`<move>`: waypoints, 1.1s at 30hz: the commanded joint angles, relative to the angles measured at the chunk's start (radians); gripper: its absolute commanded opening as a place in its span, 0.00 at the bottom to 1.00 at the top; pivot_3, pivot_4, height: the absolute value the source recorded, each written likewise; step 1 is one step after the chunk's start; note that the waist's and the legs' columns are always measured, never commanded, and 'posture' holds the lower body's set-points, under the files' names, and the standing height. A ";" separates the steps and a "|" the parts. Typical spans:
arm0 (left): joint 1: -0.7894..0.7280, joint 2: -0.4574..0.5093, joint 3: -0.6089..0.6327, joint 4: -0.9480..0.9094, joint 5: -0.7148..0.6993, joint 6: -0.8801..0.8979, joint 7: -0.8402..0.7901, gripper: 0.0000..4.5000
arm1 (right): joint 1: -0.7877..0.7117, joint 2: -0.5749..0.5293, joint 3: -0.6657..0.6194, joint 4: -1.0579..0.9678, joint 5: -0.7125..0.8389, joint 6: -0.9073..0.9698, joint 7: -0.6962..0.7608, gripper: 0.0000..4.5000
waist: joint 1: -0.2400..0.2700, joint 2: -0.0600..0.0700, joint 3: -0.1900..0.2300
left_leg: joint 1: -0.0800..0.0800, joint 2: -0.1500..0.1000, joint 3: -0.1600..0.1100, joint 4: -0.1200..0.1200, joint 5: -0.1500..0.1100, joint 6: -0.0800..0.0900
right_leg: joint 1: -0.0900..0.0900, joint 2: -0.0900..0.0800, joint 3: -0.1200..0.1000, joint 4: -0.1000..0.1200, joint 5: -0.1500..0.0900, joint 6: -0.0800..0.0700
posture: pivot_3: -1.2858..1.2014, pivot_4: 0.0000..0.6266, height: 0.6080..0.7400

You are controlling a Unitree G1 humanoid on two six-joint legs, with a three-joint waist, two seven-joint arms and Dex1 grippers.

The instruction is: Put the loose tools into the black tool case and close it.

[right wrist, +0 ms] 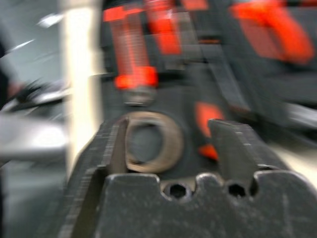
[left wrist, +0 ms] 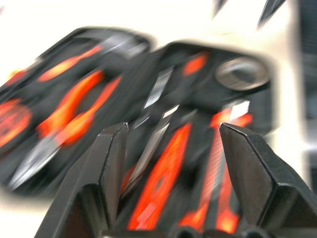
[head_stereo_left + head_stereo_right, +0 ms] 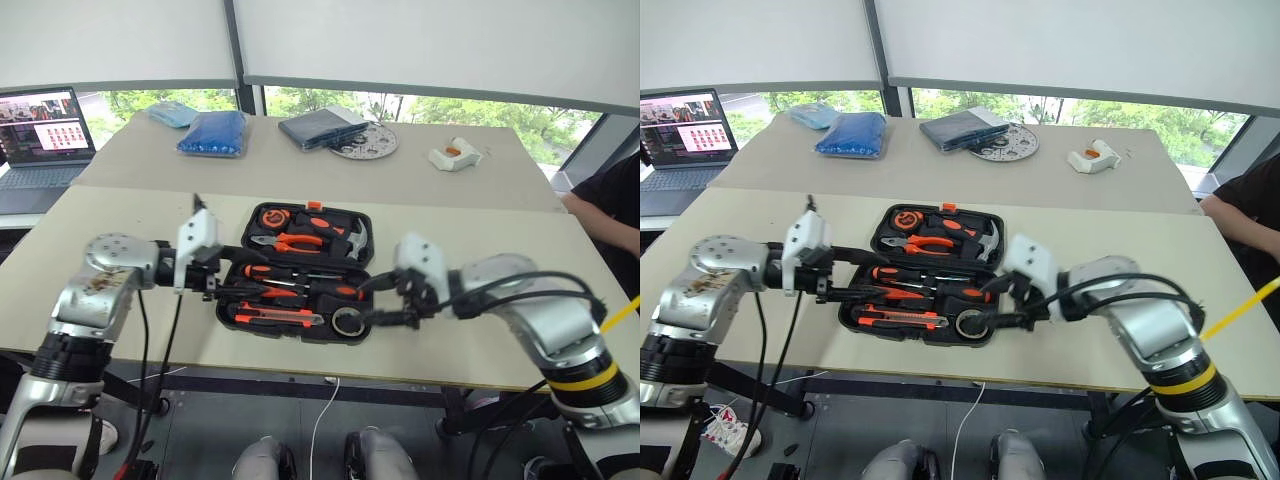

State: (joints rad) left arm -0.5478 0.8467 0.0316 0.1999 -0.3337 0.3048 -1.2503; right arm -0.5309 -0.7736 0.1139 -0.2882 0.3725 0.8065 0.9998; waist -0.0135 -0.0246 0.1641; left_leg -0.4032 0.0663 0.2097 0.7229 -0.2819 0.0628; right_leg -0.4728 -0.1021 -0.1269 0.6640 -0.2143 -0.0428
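Tools all sit in the open black tool case [image 3: 305,272]; left gripper [image 3: 213,283] and right gripper [image 3: 378,300] fingers open, empty; closing remains.

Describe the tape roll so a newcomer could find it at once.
Start at the open black tool case lying flat on the near table. Look at its front half, nearest the robot, and go to the corner by the right hand. There sits the tape roll, a small light grey ring with a hollow middle, the only round thing among long orange-handled tools.
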 commanded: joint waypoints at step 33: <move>0.066 -0.134 -0.165 -0.047 0.133 -0.072 -0.142 0.01 | 0.309 -0.032 -0.055 -0.036 -0.101 -0.305 0.064 0.00 | 0.007 0.000 0.000 | -0.003 -0.001 0.001 0.002 0.000 0.000 | -0.002 -0.003 -0.001 0.001 -0.001 0.001 | 0.52 0.24 0.84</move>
State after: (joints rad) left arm -0.4885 0.7364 -0.1061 0.2090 -0.1652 0.2743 -1.3541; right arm -0.2228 -0.8226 0.0631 -0.2439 0.2210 0.5426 1.0577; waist -0.0065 -0.0247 0.1641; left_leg -0.4053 0.0657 0.2105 0.7247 -0.2821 0.0630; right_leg -0.4741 -0.1053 -0.1281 0.6647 -0.2149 -0.0416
